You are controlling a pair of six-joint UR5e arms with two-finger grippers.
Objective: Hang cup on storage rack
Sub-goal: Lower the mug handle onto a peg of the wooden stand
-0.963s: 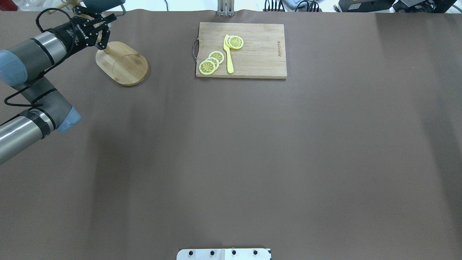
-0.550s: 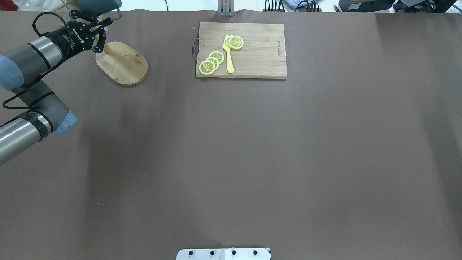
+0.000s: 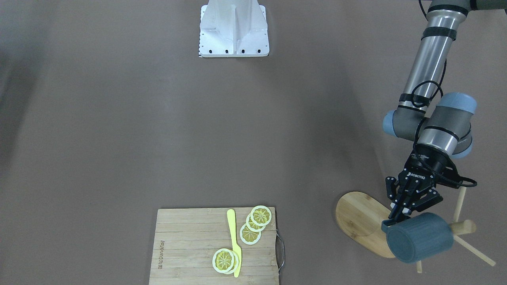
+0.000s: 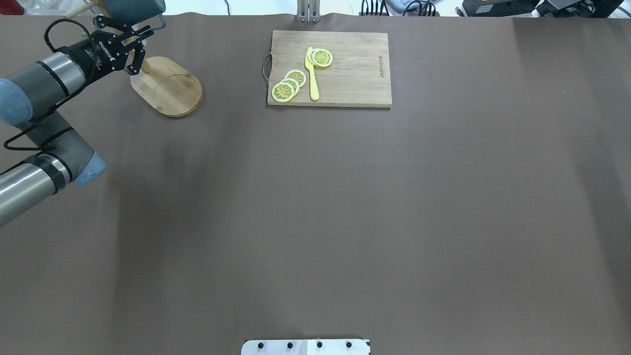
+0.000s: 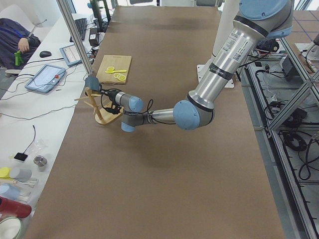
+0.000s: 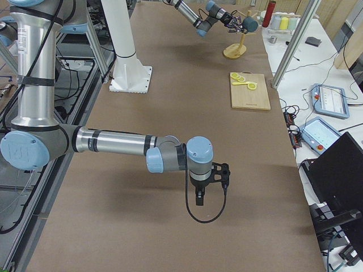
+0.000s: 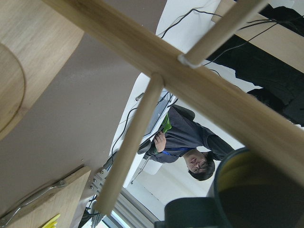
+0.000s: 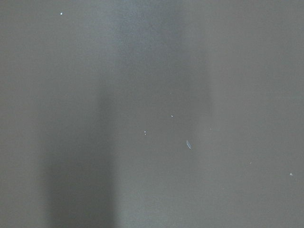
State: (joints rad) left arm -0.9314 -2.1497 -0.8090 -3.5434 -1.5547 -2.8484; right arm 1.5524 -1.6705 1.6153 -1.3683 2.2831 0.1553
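The dark slate-blue cup (image 3: 420,237) hangs tilted on the bamboo storage rack (image 3: 358,217), close to the top of its post; it also shows in the overhead view (image 4: 130,6). My left gripper (image 3: 398,215) is nearly shut, just starting to open, with its fingertips still on the cup's handle, above the rack's oval base (image 4: 167,88). The left wrist view shows the rack's post (image 7: 142,52), its pegs and the cup's yellow-green inside (image 7: 237,173). My right gripper (image 6: 201,195) shows only in the exterior right view, above bare table; I cannot tell if it is open or shut.
A slatted wooden cutting board (image 4: 355,74) with lemon slices (image 4: 288,86) and a yellow knife (image 4: 312,74) lies at the far middle of the table. The rack stands near the table's far left edge. An operator sits beyond that edge (image 5: 15,42).
My left gripper has hardly moved. The cup stays on the rack.
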